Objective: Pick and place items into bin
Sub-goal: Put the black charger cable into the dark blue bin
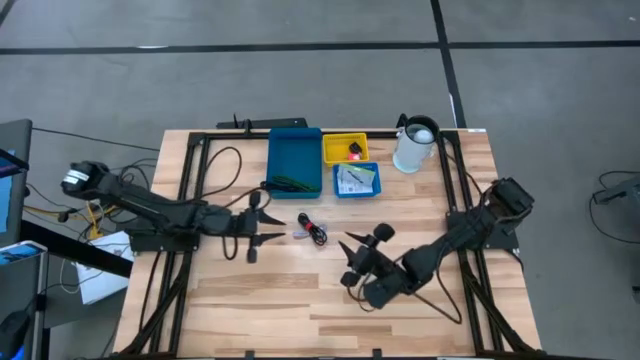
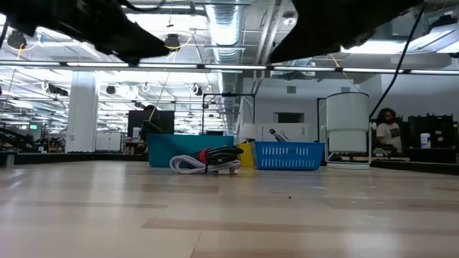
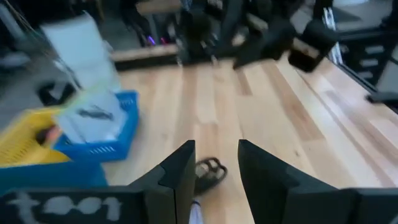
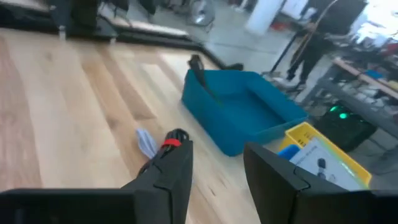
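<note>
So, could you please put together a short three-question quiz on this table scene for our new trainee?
1. True or false: the cable bundle lies inside the teal bin.
2. Which bin holds the white card? A) yellow B) small blue C) teal
3. Fill in: the white jug stands nearest the ___ arm.

Key: 1 false, it lies on the table between the left gripper and right gripper; 2 B, the small blue bin; 3 right.
</note>
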